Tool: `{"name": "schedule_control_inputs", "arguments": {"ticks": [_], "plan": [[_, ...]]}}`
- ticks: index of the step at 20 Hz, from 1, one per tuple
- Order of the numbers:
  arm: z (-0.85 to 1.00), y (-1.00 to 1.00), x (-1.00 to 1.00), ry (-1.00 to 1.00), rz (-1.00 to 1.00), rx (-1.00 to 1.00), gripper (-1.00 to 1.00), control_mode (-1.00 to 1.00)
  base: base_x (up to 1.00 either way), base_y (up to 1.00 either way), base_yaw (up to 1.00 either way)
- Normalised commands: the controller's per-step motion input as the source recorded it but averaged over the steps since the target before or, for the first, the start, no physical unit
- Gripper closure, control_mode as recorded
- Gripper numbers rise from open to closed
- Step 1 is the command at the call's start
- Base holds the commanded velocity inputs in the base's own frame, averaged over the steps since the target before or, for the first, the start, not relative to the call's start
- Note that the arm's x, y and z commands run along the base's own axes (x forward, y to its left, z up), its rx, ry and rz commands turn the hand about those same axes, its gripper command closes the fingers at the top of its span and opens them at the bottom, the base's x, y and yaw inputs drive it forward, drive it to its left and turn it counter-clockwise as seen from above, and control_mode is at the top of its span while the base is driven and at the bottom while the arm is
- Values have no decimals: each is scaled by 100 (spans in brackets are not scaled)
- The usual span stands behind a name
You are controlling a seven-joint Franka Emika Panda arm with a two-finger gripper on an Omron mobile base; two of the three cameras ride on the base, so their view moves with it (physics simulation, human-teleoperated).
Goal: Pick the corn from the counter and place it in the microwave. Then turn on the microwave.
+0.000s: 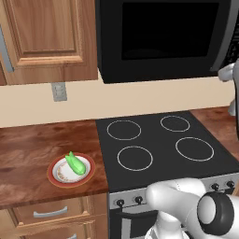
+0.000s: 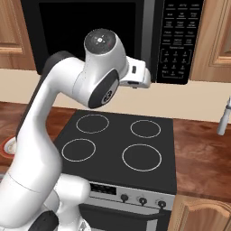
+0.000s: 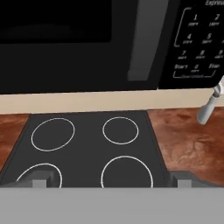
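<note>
Your claw (image 3: 112, 181) is wide open, empty, over the stove (image 3: 92, 144); corn (image 1: 74, 163) sits on the plate (image 1: 56, 179), far left on the counter (image 1: 28, 144).

microwave (image 3: 78, 43) keypad: digits 1, 2, 4, 5, 7–9, "Start", "Stop" legible | header "Expres…" cut off

The corn (image 1: 76, 164) lies on a plate (image 1: 56, 175), which sits on the table (image 1: 28, 149) left of the stovetop (image 1: 163, 140). The microwave (image 1: 158, 37) hangs above the stovetop, with a cabinet (image 1: 46, 37) to its left and its button panel (image 2: 177, 40) at its right. An outlet (image 1: 59, 91) sits on the wall behind the plate. More table (image 2: 203, 158) runs right of the stovetop.
</note>
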Motion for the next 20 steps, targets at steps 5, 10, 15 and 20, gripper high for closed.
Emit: {"name": "schedule_control_inputs", "arguments": {"ticks": [5, 10, 15, 20], "plan": [[32, -21, 6, -4, 0, 0, -100, -100, 0, 0, 0], [31, -17, 12, 0, 0, 0, -100, -100, 0, 0, 0], [27, -7, 16, 0, 0, 0, -100, -100, 0, 0, 0], [16, 0, 23, -4, 0, 0, -100, -100, 0, 0, 0]]}}
